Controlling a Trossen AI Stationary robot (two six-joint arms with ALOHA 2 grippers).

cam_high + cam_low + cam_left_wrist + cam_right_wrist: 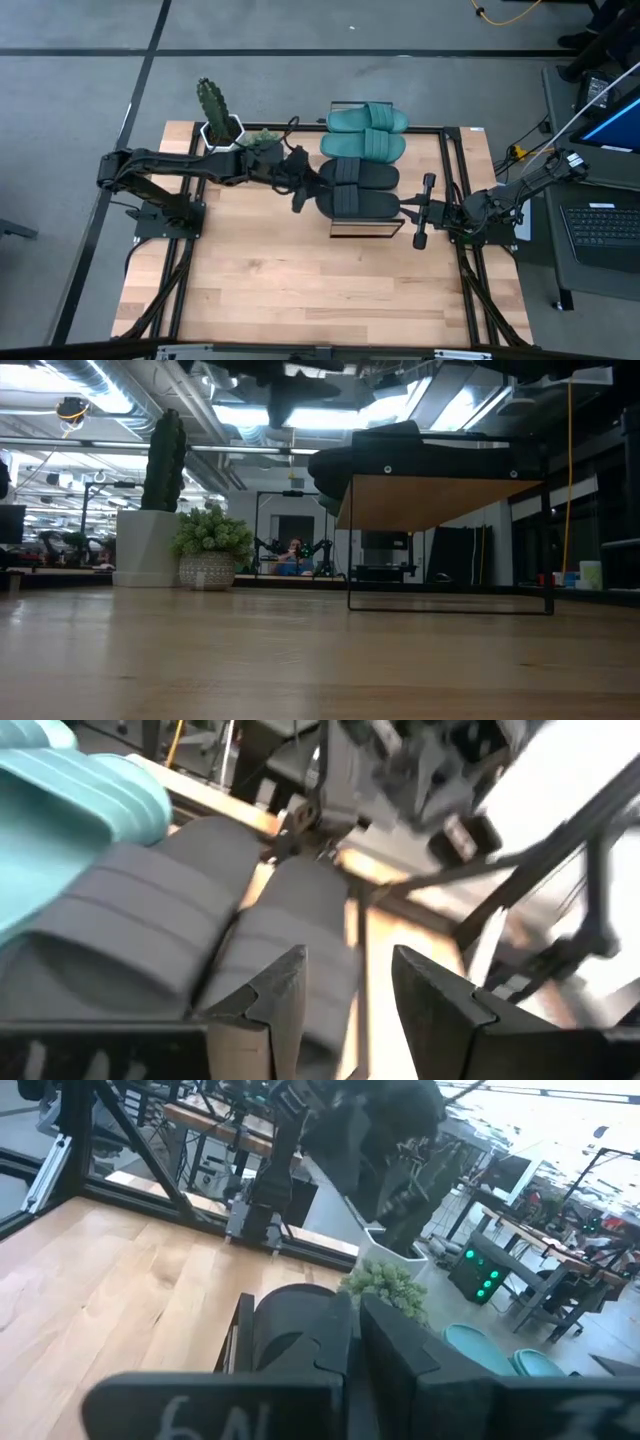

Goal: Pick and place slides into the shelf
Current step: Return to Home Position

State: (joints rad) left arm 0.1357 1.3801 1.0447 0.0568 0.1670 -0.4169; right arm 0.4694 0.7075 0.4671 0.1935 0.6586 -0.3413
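Observation:
Four slides lie side by side on top of the shelf [366,233]. The two teal ones [365,120] [362,146] are on the far side, the two black ones [358,174] [360,204] on the near side. My left gripper [298,195] hovers open just off the left ends of the black slides [130,930], with nothing between its fingers. My right gripper [406,208] is shut and points level at the right end of the nearest black slide. In the low view the shelf's plank [450,500] shows from below, with a black slide [400,448] on top. My right gripper's shut tips stand at the right end [396,205] of the nearest black slide, coming level from the table's right. Whether they touch it cannot be told, as the gripper's own fingers [400,1355] hide that spot in the right wrist view.
A cactus in a white pot [215,112] and a small leafy plant [262,140] stand at the far left of the table, behind my left arm. A laptop [600,225] sits off the right edge. The near half of the tabletop [320,290] is bare wood.

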